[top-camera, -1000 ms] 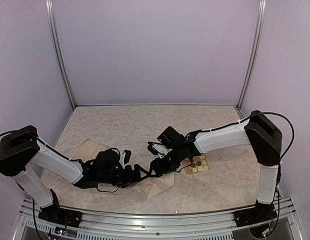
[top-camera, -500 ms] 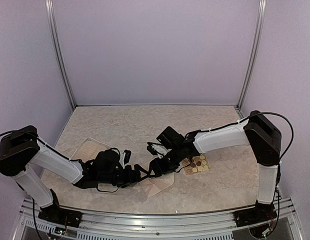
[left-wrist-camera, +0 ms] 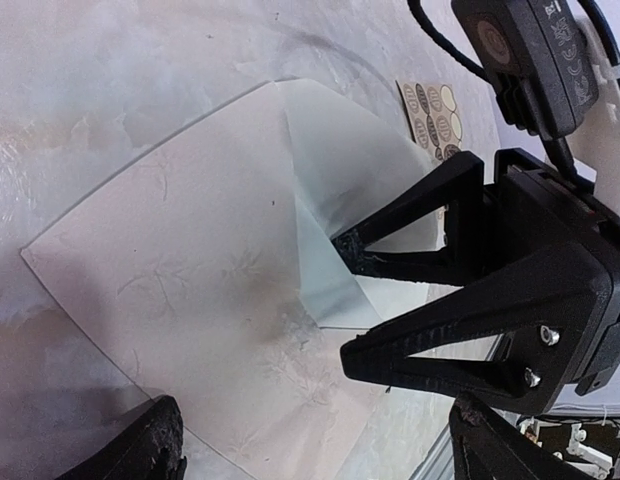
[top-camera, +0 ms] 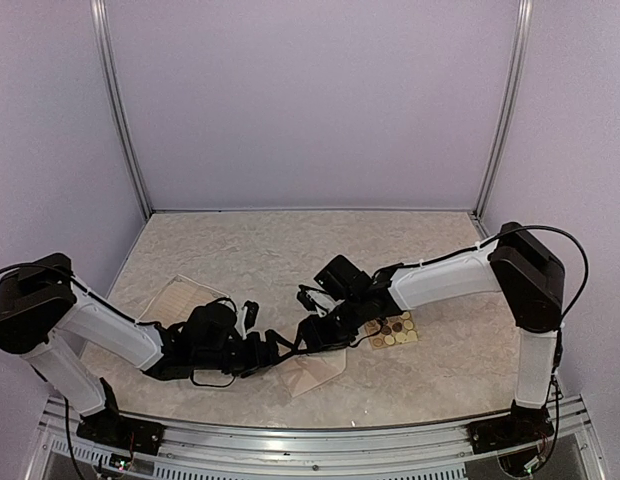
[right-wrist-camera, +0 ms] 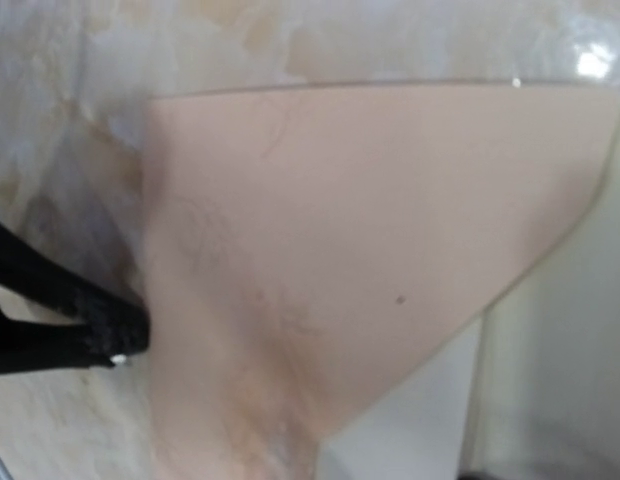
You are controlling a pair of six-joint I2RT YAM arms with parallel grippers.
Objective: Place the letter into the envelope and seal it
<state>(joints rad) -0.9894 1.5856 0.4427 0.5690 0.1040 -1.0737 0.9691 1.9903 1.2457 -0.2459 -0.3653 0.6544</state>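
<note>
Table: you are working on a mottled beige top, and both arms reach in low towards its near middle.
Right arm: yours stretches in from the right, its wrist tipped down over the envelope.
Left arm: yours lies low from the left, its wrist facing the right one.
Tan sheet: it lies flat to your left, close beside the left gripper.
Envelope: you will find it flat on the table, near the front edge, just under and in front of the two grippers.
Sticker card: it sits just right of the envelope, beside your right wrist.
Left gripper: your fingers are spread wide with nothing between them, one hovering near the envelope's edge.
Right gripper: your fingers stand partly apart, and the upper tip touches the pale sheet; you cannot tell whether it is gripped.
Pale sheet: it rises from the envelope's right side. You cannot tell whether it is the letter or the flap's inner face.
</note>
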